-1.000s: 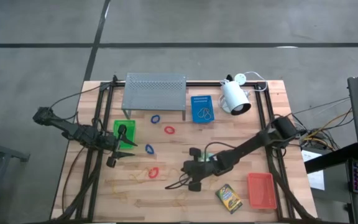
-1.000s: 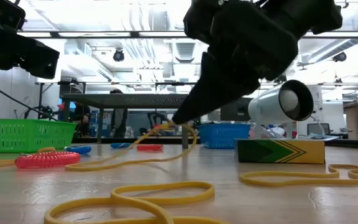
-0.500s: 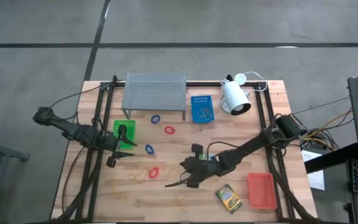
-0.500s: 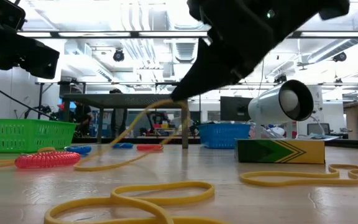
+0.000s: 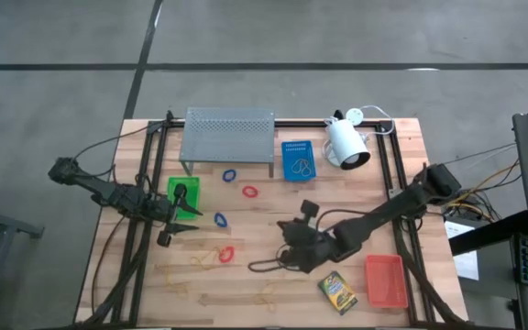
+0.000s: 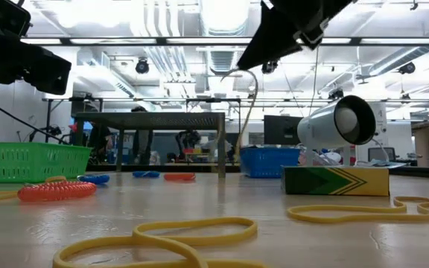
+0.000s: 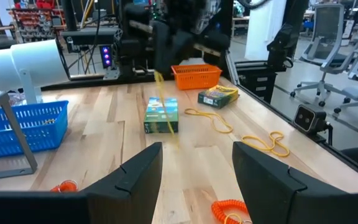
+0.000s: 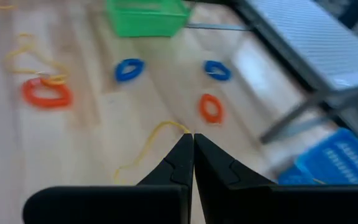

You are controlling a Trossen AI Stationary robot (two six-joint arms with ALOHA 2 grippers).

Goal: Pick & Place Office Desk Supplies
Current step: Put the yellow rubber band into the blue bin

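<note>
Writing on the card box point(image 6: 336, 180) cannot be read; right tool point(image 8: 188, 142), centre frame, pinches a tan rubber band point(image 8: 148, 146); left tool point(image 7: 194, 165) gapes, grasping nothing.

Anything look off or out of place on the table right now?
Mostly scatter: tan rubber bands and red and blue loops lie loose on the wood, outside the trays. One rubber band dangles in the air, pinched by the shut right tool. The white lamp stands upright, its head aimed sideways.
</note>
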